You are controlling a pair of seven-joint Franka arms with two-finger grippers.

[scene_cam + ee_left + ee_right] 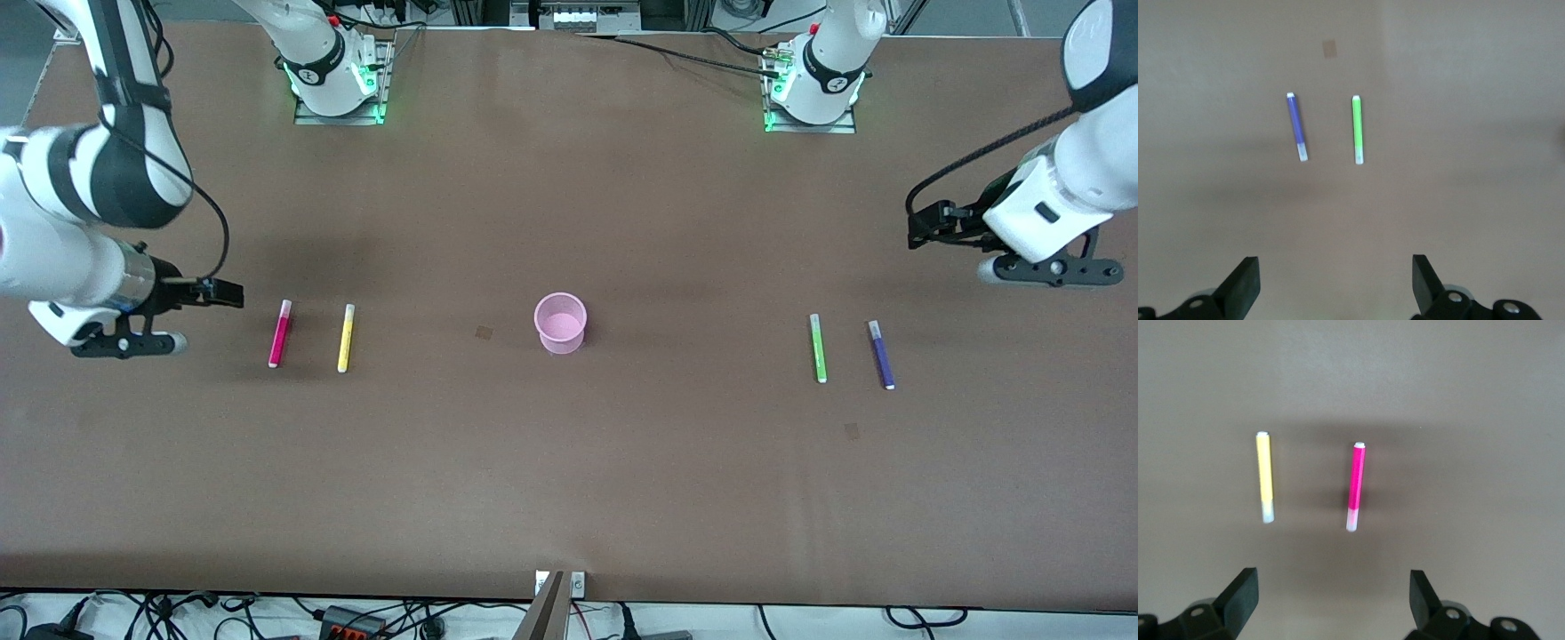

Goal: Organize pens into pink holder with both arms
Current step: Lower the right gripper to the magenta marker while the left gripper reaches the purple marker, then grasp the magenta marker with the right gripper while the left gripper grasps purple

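- Translucent pink plastic cup [560, 323] stands mid-table, empty;
- Magenta-pink [280, 333] and yellow [346, 338] marker pens lie near right gripper [222, 292], fingers apart;
- Light green [818, 348] and purple [881, 355] marker pens lie near left gripper [925, 227], fingers apart.

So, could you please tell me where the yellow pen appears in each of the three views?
Front view: the yellow pen lies on the table between the magenta-pink pen and the pink holder, toward the right arm's end.
Left wrist view: not in it; only the purple and green pens show.
Right wrist view: it lies at, ahead of the open right hand.
Shared landmark: the magenta-pink pen lying beside it.
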